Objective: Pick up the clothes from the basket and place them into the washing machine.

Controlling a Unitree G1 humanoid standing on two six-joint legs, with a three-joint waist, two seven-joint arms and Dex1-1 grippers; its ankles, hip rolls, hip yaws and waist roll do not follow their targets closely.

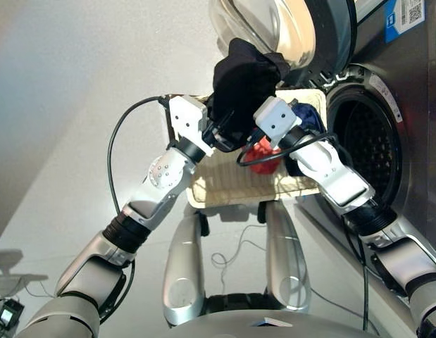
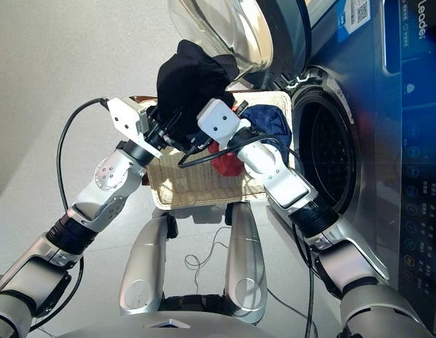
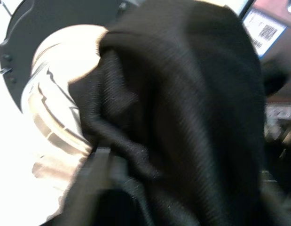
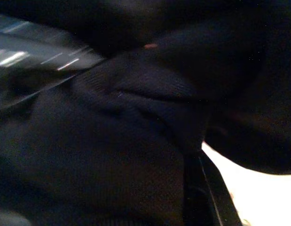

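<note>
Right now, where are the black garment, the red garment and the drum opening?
black garment (image 1: 242, 81): left eye view, middle of the bunched cloth held up over the basket.
red garment (image 1: 262, 156): left eye view, visible fold lying in the basket.
drum opening (image 2: 325, 162): right eye view, dark perforated interior.

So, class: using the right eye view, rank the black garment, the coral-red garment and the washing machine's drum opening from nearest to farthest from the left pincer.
1. Black garment: bunched right at the left pincer, lifted above the basket.
2. Coral-red garment: lying in the basket, towards the robot's right.
3. Drum opening: farthest right, beyond the basket's edge.
</note>
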